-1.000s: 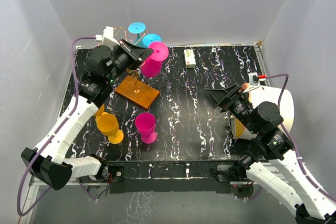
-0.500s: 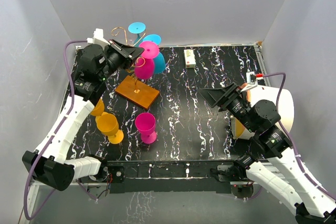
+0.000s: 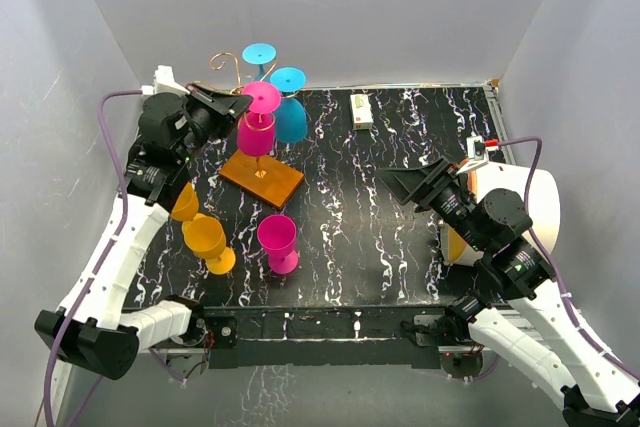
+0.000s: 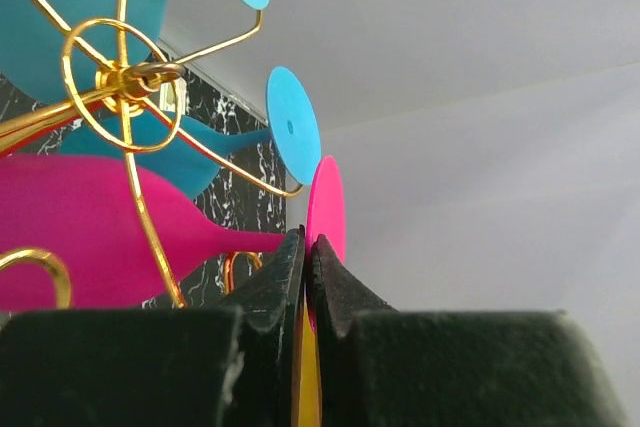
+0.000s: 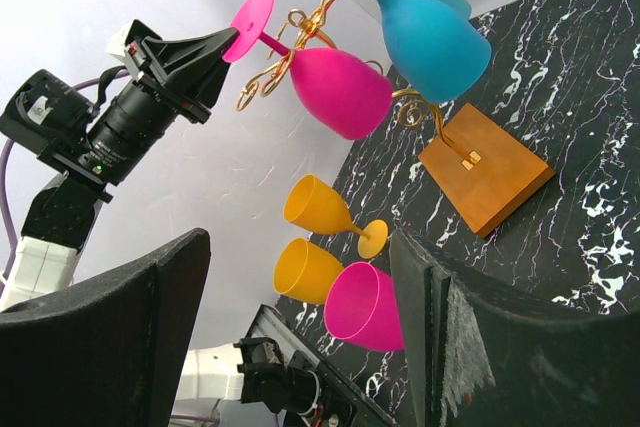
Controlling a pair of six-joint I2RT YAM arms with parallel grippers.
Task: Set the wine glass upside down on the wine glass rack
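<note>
My left gripper [image 3: 238, 99] is shut on the round foot [image 4: 326, 205] of a pink wine glass [image 3: 255, 135] and holds it upside down, bowl down, against the gold wire rack [image 3: 225, 62]. The stem lies among the rack's curled arms [image 4: 125, 77]; I cannot tell whether it rests on one. Two blue glasses [image 3: 292, 117] hang upside down on the rack. The rack's orange-brown base [image 3: 262, 175] sits below. The right wrist view shows the pink glass [image 5: 340, 92], the rack base [image 5: 485, 167] and the left gripper [image 5: 185, 57]. My right gripper [image 3: 405, 185] is open and empty, well to the right.
An upright pink glass [image 3: 278, 242] and two yellow glasses [image 3: 205, 237] stand on the table in front of the rack. A small white box [image 3: 361, 110] lies at the back. A white rounded object [image 3: 535, 202] sits at the right edge. Grey walls enclose the table.
My left gripper has carried the pink glass to the left, from beside the blue glasses to over the rack base, and the glass now hangs closer to vertical. The right arm has barely moved.
</note>
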